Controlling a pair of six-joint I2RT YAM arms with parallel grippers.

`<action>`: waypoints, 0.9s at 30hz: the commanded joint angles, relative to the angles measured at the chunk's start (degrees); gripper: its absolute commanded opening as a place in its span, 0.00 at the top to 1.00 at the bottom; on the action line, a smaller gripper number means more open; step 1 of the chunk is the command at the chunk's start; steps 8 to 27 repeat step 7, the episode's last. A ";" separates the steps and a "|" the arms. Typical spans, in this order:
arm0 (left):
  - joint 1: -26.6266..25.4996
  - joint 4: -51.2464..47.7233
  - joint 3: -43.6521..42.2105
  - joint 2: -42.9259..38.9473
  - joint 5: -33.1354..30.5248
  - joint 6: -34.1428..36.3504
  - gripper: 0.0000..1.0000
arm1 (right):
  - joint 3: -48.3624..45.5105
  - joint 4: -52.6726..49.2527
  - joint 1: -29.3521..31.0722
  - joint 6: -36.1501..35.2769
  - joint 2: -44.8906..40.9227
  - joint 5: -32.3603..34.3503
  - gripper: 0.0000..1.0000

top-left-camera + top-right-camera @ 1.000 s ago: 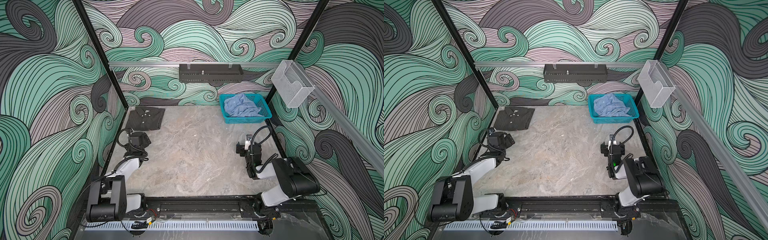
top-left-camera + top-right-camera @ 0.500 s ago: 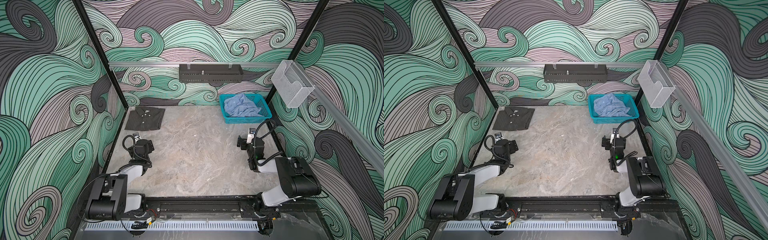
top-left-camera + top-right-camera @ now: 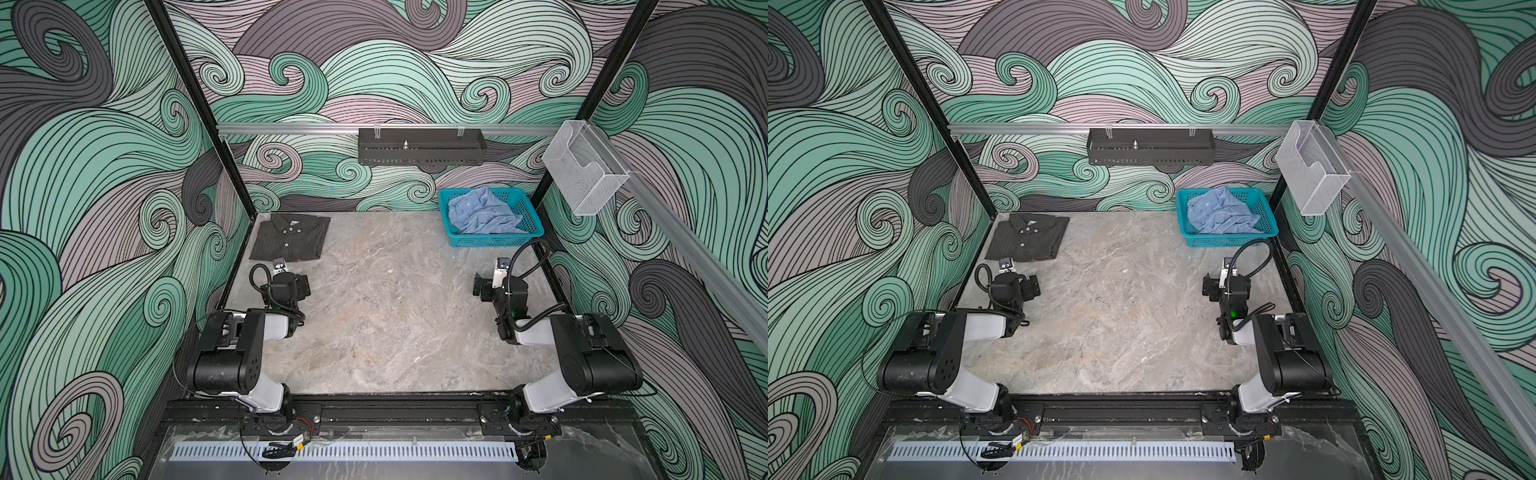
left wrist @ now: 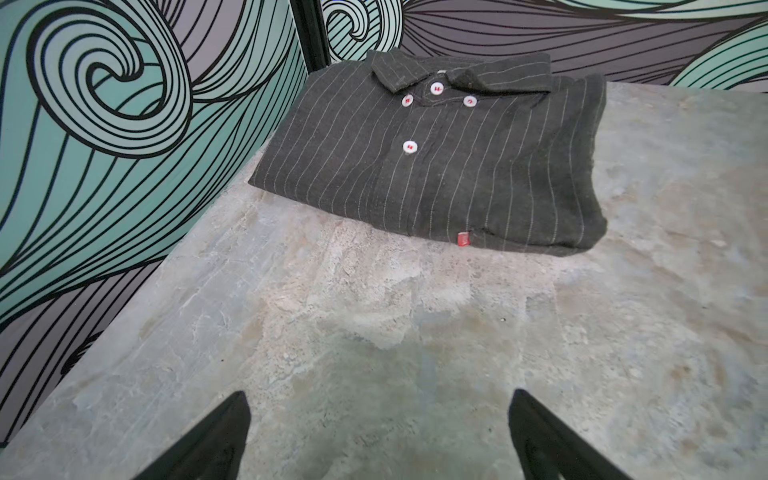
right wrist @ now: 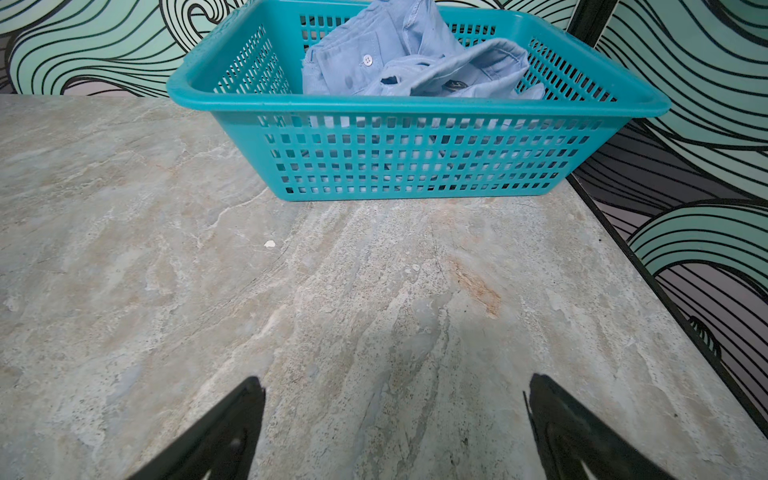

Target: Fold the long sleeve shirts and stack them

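light blue shirt (image 5: 345, 75): lower folds hidden behind basket (image 5: 415, 109) wall ahead of right tool (image 5: 395, 378) | white speck (image 5: 269, 244): too small to identify

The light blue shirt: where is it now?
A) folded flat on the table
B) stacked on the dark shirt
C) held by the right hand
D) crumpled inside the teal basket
D: the light blue shirt lies crumpled inside the teal basket.
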 commanded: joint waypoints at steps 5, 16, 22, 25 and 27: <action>0.30 1.12 0.82 -0.91 0.90 0.16 0.01 | 1.02 -0.20 -0.28 0.99 -0.34 -0.92 0.01; 0.34 1.09 0.81 -0.89 0.94 0.19 0.01 | 0.76 0.22 -0.29 0.48 -0.50 -2.14 0.01; 0.34 1.09 0.81 -0.89 0.94 0.19 0.01 | 0.76 0.22 -0.29 0.48 -0.50 -2.14 0.01; 0.34 1.09 0.81 -0.89 0.94 0.19 0.01 | 0.76 0.22 -0.29 0.48 -0.50 -2.14 0.01; 0.34 1.09 0.81 -0.89 0.94 0.19 0.01 | 0.76 0.22 -0.29 0.48 -0.50 -2.14 0.01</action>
